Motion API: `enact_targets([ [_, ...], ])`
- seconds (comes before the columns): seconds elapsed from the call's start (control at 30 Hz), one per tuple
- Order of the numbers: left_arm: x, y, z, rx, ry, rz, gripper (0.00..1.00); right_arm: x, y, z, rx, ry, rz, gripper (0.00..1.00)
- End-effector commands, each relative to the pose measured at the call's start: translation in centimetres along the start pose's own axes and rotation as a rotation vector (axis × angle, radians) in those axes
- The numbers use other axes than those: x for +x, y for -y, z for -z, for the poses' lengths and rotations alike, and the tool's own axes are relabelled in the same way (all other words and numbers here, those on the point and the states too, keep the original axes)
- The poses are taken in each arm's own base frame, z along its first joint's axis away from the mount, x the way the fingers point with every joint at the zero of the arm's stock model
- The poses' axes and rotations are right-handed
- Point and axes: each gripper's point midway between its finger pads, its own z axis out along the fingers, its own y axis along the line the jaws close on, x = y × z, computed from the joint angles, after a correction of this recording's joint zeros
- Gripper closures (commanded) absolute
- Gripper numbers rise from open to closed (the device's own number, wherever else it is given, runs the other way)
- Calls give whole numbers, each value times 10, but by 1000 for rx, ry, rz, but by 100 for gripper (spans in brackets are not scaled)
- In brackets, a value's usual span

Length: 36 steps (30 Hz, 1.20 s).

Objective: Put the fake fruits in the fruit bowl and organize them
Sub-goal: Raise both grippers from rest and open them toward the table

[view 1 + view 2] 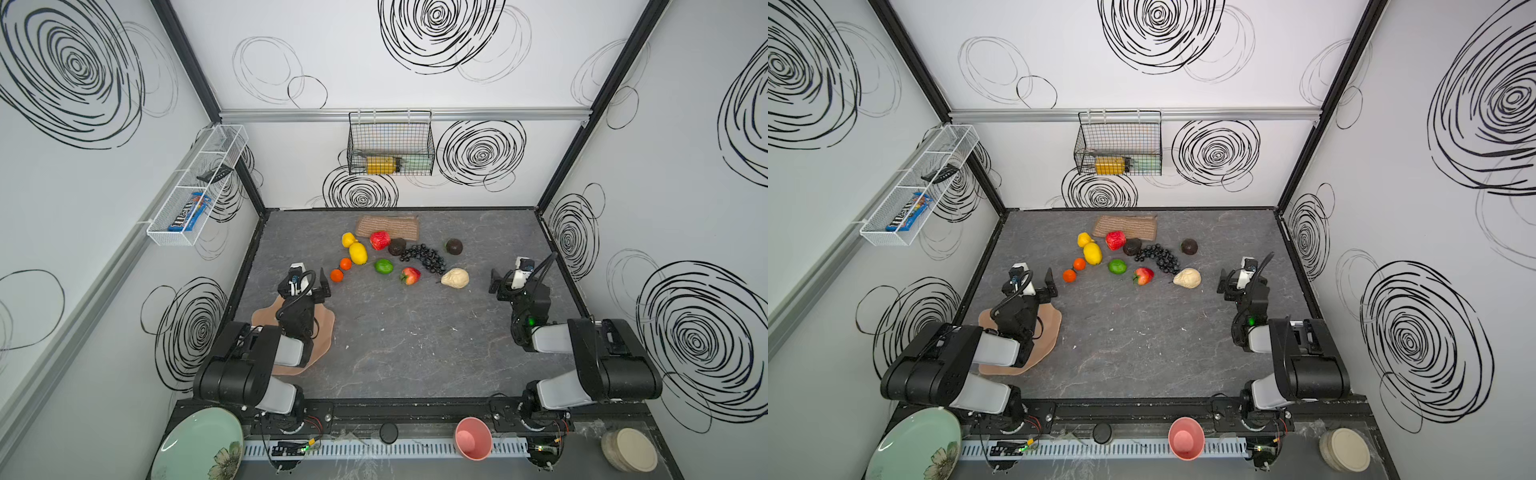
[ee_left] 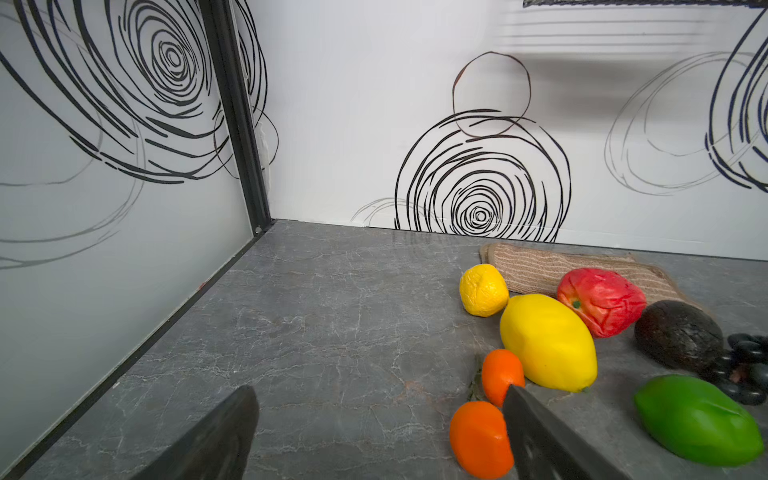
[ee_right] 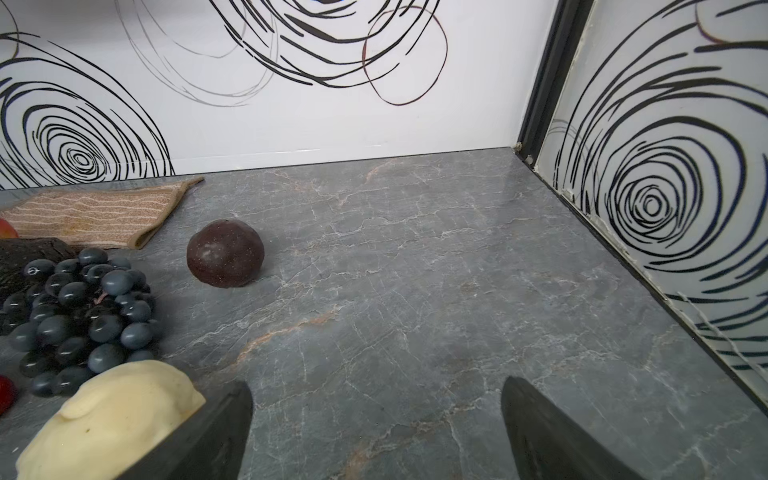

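your left gripper (image 2: 379,392) hangs with its jaws spread wide and only bare table (image 2: 316,332) between them. your right gripper (image 3: 376,384) stands just as wide over bare stone on the right side. the fruit bowl (image 1: 325,332) sits at the near left. in both top views the left arm covers most of it, so you get only parts of its wavy rim and cannot make out its middle. the fake fruits (image 1: 384,266) lie on the table in a loose cluster at far centre, apart from the bowl. a small lemon (image 1: 348,239) is just beside a big lemon (image 1: 358,252), and two oranges (image 1: 345,263) lie nearer, closest to the left gripper. the apple (image 1: 380,240) sits at the near edge of the woven mat (image 1: 387,226), and one avocado (image 1: 397,247) lies against the grape bunch (image 1: 424,257). the other avocado (image 3: 225,253) sits alone further right. the lime (image 1: 1117,266), strawberry (image 1: 410,275) and pear (image 1: 455,278) form the near row. in the left wrist view a finger (image 2: 540,440) hides part of the nearer orange, and the grapes are cut off at the frame edge. in the right wrist view a finger (image 3: 208,432) covers part of the pear. the apple and strawberry show only as red slivers at the edge.
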Motion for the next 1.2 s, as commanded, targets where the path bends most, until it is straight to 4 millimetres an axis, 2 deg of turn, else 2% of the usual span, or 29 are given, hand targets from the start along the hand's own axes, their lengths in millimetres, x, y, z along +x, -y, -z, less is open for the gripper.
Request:
enact_targets([
  [0.0,-14,3,-1,12,56,-4,4,-7,0,-3,-3,21,12,3],
  [0.53,-15,4,0,14,60,-6,4,-7,0,-3,-2,22,13,3],
  [0.67,-20,12,12,59,107,-25,4,-8,-1,-2,-1,28,15,3],
  [0.77,-22,7,18,28,128,-17,4,-8,-6,-1,-22,30,33,3],
  [1.03,-21,6,16,24,122,-15,4,-9,-13,0,-57,30,51,3],
  [1.17,-20,12,13,40,110,-34,4,-16,-13,9,-54,62,54,3],
])
